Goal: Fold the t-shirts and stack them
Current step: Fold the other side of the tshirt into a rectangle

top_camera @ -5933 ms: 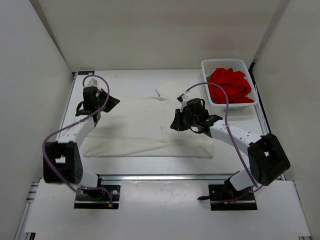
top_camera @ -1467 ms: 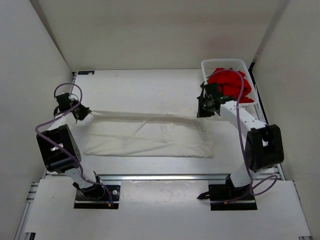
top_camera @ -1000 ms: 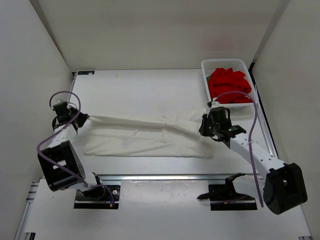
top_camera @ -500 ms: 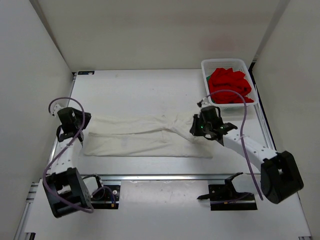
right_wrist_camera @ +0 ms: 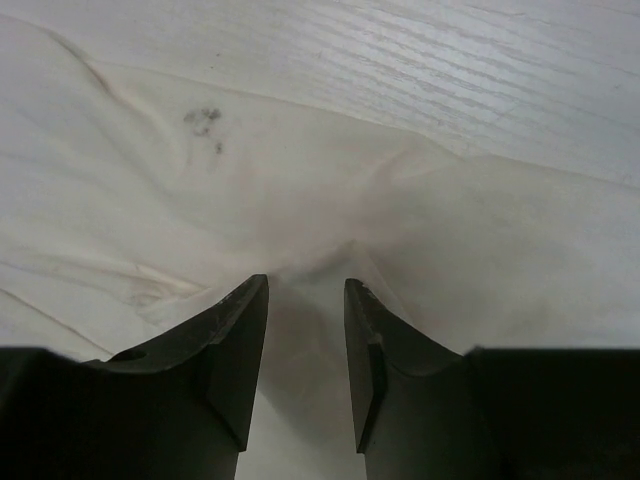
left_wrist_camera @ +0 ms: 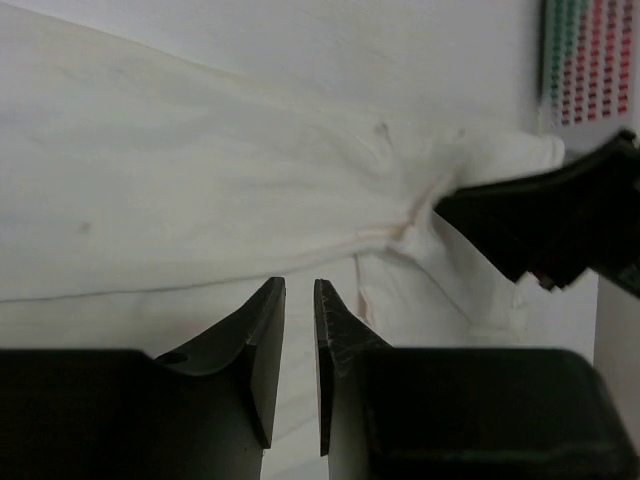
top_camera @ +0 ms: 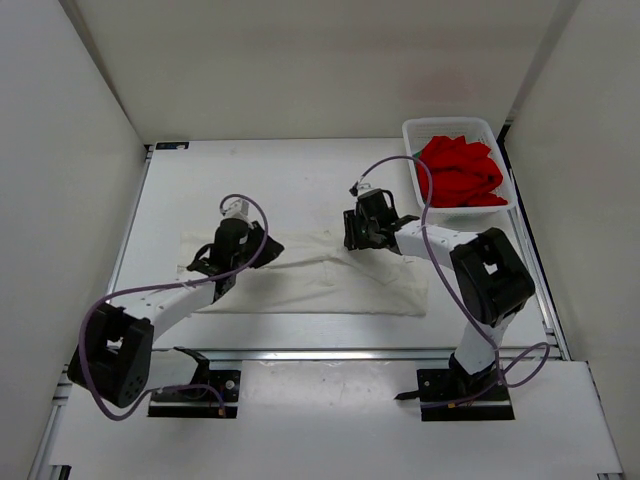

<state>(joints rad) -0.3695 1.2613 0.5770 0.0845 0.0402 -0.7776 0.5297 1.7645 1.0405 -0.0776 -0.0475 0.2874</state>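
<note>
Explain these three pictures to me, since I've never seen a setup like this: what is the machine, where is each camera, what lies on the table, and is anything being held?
The machine is two robot arms bolted at the near edge of a table. The wide picture looks down from above and behind them. The two close-ups come from a camera on each wrist, with that arm's own two dark fingers at the bottom of the view. A white t-shirt lies across the table, folded into a long band. A white mesh basket in the far right corner holds a red t-shirt. The left gripper and the right gripper are both over the white shirt. Their jaws stand a little apart with no cloth between them, so nothing is held.
</note>
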